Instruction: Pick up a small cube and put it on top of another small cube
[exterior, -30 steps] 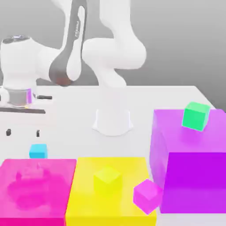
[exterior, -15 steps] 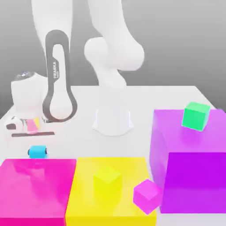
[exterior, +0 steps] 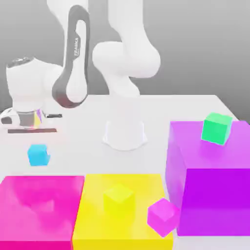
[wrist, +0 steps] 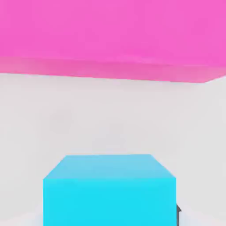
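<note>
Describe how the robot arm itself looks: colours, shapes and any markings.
The arm is glossy white, built of thick rounded links with bulbous joints, rising from a round white base on the table. One link carries a dark grey band along its side with small white lettering that reads FRANKA. The hand end is a white cylinder with a grey cap above a dark flat bar.

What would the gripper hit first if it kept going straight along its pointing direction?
Most likely the white table: the small cyan cube, which fills the near part of the hand view, centred in the approach line, is already held in the gripper. Beyond it come the white table and the big pink block. Depth is uncertain.
</note>
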You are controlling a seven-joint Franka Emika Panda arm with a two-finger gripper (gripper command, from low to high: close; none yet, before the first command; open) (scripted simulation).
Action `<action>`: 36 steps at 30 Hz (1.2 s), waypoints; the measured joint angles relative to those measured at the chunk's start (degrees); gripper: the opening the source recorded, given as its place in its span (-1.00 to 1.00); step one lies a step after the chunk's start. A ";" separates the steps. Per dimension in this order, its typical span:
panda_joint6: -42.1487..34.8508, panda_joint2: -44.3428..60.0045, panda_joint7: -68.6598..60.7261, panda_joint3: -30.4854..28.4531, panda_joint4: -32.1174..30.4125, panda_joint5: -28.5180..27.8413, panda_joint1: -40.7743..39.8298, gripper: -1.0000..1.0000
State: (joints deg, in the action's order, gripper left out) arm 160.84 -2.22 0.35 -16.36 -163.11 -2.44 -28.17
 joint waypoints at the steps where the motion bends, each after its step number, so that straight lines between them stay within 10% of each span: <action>1: -0.81 -0.30 2.66 0.70 0.51 -0.22 0.71 -1.00; 28: -22.07 -7.57 67.68 23.40 14.65 4.44 17.97 -1.00; 32: -14.97 -1.48 70.65 24.37 13.62 3.37 18.24 -1.00; 33: -13.01 0.12 70.98 24.34 13.25 3.03 18.31 1.00; 36: -13.01 0.12 70.98 24.34 13.25 3.03 18.31 1.00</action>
